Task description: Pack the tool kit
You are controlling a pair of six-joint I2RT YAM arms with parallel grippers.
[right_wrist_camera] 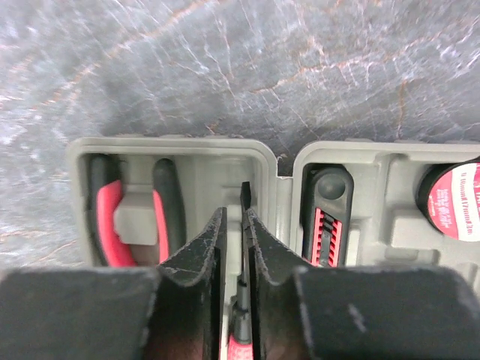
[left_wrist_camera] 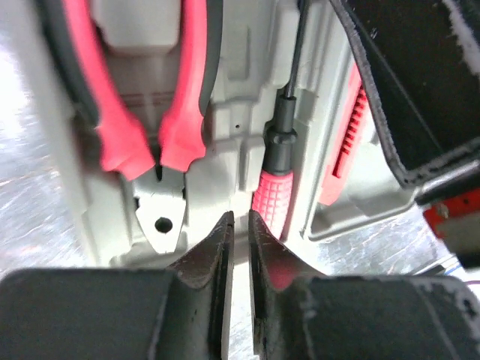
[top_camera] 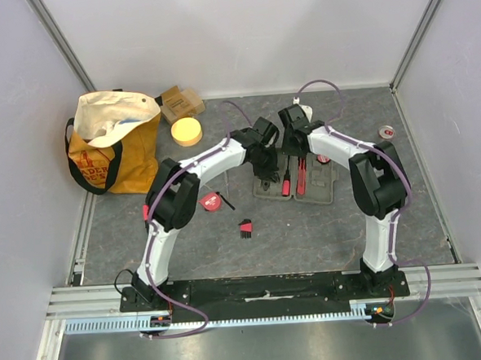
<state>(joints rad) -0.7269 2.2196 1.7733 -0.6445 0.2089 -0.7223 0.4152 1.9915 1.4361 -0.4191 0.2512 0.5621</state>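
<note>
Grey-green case (top_camera: 321, 186) open; red tools (top_camera: 301, 178) inside

Two arms are being shown: one left arm (top_camera: 166, 225) and one right arm (top_camera: 380, 188). One open case (top_camera: 319, 193) is being carried by the table. Three tools are being held in its slots: one pliers (left_wrist_camera: 131, 135), one screwdriver (left_wrist_camera: 271, 199) and one ribbed knife (right_wrist_camera: 324, 225). Two tools are being left loose near the table's middle: one red rounded tool (top_camera: 211, 200) and one hex-key set (top_camera: 245, 227). One tote bag (top_camera: 112, 155), one cardboard box (top_camera: 180, 102) and one yellow disc (top_camera: 187, 131) are being kept by the far left corner.
</note>
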